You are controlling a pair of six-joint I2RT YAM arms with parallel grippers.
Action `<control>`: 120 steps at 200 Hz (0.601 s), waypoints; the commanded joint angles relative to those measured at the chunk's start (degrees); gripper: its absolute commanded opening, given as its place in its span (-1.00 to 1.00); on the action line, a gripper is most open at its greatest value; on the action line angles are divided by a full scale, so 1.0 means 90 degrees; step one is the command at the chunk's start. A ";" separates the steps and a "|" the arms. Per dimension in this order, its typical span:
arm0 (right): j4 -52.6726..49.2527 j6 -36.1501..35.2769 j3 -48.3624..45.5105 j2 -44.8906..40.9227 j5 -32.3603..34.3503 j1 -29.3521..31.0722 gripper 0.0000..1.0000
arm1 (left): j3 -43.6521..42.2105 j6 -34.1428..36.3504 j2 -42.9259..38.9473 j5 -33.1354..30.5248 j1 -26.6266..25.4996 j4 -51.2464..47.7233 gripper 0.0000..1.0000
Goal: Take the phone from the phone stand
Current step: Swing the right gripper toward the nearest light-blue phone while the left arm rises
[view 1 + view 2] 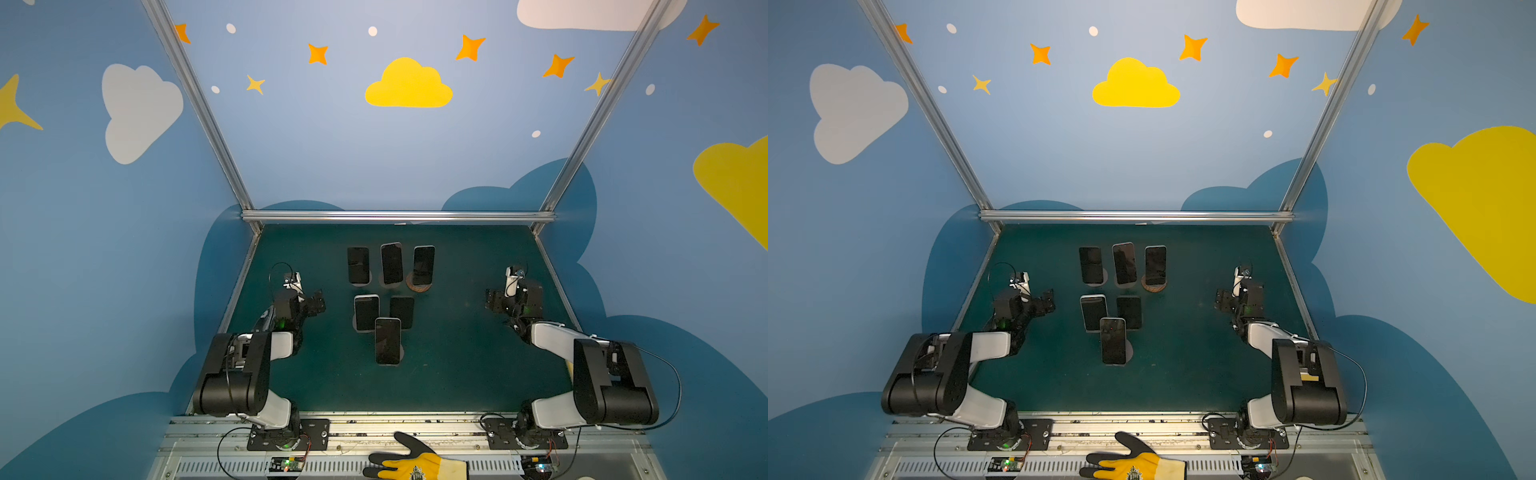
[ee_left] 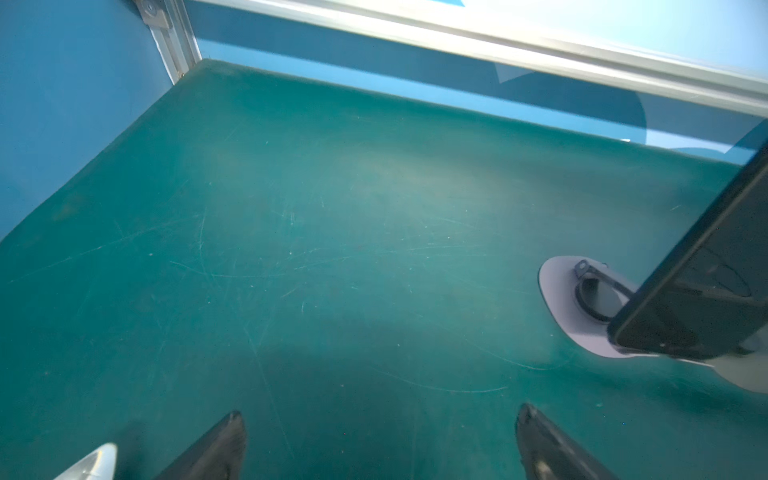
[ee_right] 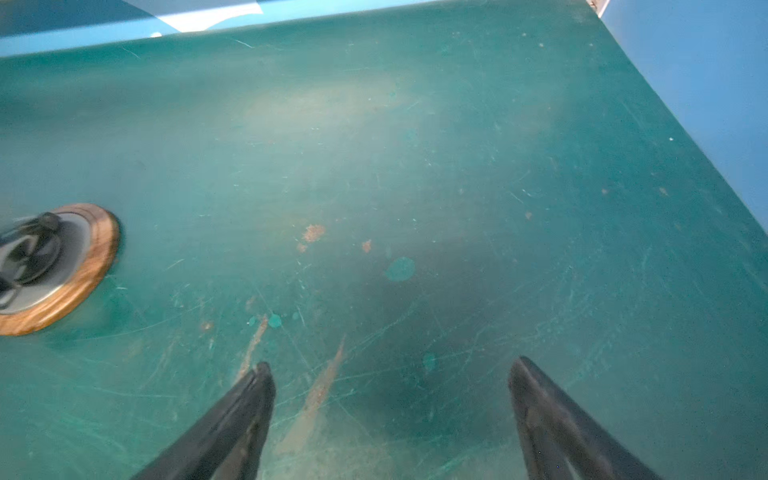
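Note:
Several dark phones stand upright on small stands in the middle of the green table (image 1: 457,374), in both top views. The nearest phone (image 1: 387,340) (image 1: 1113,340) stands in front. The back right phone (image 1: 424,266) sits on a wood-rimmed stand (image 1: 419,287) (image 3: 95,266). In the left wrist view, a phone (image 2: 706,270) leans on a grey stand (image 2: 561,291). My left gripper (image 1: 318,301) (image 2: 380,419) hovers open, left of the phones, holding nothing. My right gripper (image 1: 492,301) (image 3: 390,370) is open too, right of them, over bare scratched mat.
Blue walls with aluminium rails (image 1: 395,216) close in the table at the back and both sides. An empty yellow and black glove (image 1: 415,461) rests on the front rail between the arm bases.

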 commanded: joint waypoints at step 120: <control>-0.4996 0.3128 0.2781 -0.3048 -0.0410 0.1249 0.21 | 0.2960 -0.5576 -0.3845 -0.1832 0.0680 -0.6030 1.00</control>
